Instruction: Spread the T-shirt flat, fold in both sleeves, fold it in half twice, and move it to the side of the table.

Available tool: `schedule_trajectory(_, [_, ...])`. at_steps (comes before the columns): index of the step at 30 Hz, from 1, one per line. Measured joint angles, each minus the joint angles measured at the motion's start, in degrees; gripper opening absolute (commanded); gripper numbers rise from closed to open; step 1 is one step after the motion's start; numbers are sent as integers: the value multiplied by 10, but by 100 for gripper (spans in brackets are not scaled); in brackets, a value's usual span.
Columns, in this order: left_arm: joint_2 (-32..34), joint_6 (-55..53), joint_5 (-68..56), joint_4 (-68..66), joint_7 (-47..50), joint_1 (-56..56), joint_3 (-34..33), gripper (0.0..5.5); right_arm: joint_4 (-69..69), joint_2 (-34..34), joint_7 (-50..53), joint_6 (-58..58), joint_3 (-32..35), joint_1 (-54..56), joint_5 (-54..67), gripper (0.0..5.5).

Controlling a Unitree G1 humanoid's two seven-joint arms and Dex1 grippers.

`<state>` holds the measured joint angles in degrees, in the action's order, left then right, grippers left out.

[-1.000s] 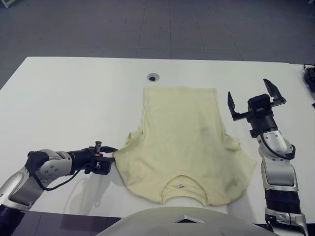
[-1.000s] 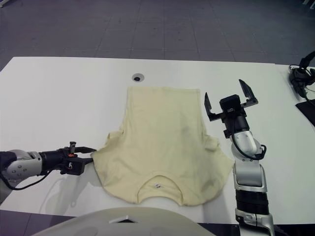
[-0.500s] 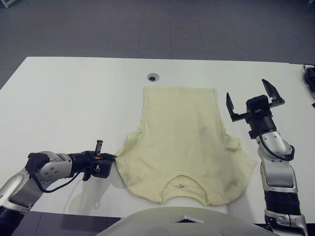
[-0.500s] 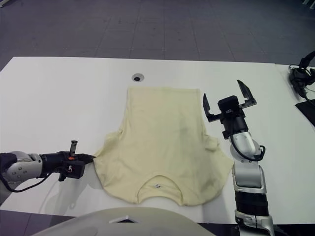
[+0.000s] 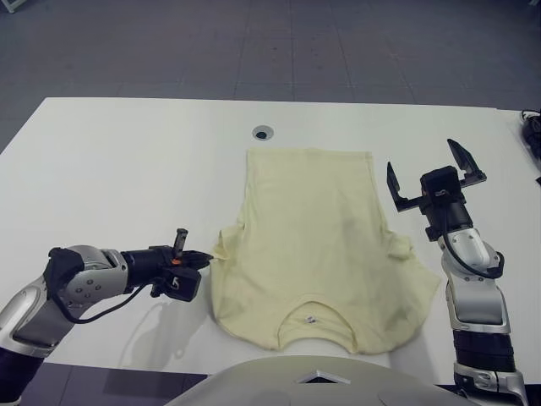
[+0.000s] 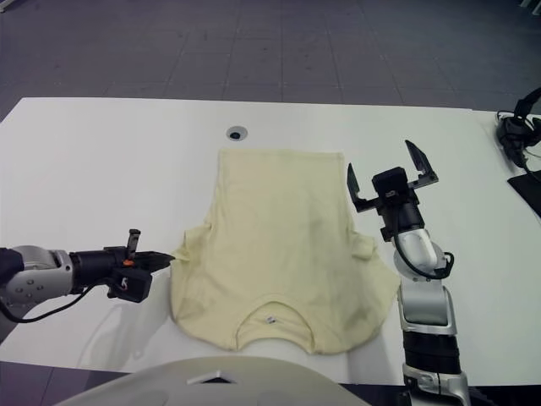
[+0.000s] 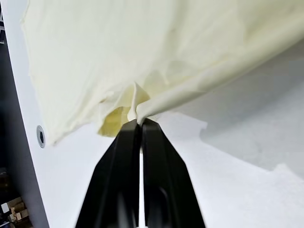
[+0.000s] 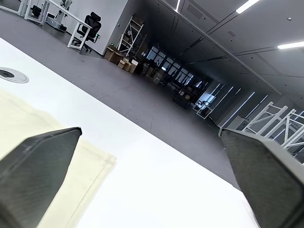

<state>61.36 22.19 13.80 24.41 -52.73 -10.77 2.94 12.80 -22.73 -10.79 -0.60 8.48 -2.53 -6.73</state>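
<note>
Found pale yellow T-shirt [image 5: 317, 254] lying at middle of white table [image 5: 127, 169], collar [image 5: 311, 315] at near edge, hem [image 5: 308, 153] at far side. Recorded body of garment mostly flat, with light creasing along both flanks.

Noted left sleeve [image 5: 221, 247] bunched and drawn into a small peak at left side of garment. Observed left gripper [image 5: 205, 257] low over table at that peak, arm stretched in from near left. Confirmed from left wrist view: black fingers [image 7: 156, 156] pressed together on a fold of that sleeve, cloth raised just off tabletop there, shadow cast beneath.

Noted right sleeve [image 5: 399, 247] lying crumpled on table at right side of garment. Observed right gripper [image 5: 428, 171] raised above table just right of garment, level with its far half, pointing toward far side. Recorded its two fingers [image 8: 38, 175] spread wide, gripping nothing, clear of cloth. Saw far right corner of hem [image 8: 92, 164] flat on table just past one finger in right wrist view.

Logged round cable grommet [image 5: 263, 133] set in tabletop just beyond hem, apart from it. Logged dark cabled equipment [image 6: 512, 127] at far right edge of table, well apart from garment. Noted grey tiled floor [image 5: 296, 42] beyond far edge.
</note>
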Motion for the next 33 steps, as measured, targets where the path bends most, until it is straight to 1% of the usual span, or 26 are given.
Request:
schedule_trajectory(6, [2, -5, -4, 48, -32, 28, 18, 2, 0, 1, 1, 0, -2, -1, -5, 540])
schedule_trajectory(12, [-3, -5, -4, 64, -67, 71, 72, 2, -2, 5, 2, -1, -7, 2, -9, 540])
schedule_trajectory(18, [-57, -11, 7, 64, -85, 141, 145, 2, -6, 6, 3, -3, -19, 7, -14, 540])
schedule_trajectory(22, [-108, -27, 14, 51, -79, 192, 169, 2, -7, 7, 5, -3, -23, 13, -17, 540])
schedule_trajectory(25, [-127, -35, 18, 47, -76, 214, 171, 2, -9, 8, 8, -3, -24, 18, -19, 540])
schedule_trajectory(28, [-131, -37, 19, 48, -78, 215, 183, 2, -9, 11, 11, -3, -25, 18, -19, 540])
schedule_trajectory(33, [-149, -39, 36, 48, -83, 214, 226, 2, -10, 11, 13, -3, -25, 19, -23, 540])
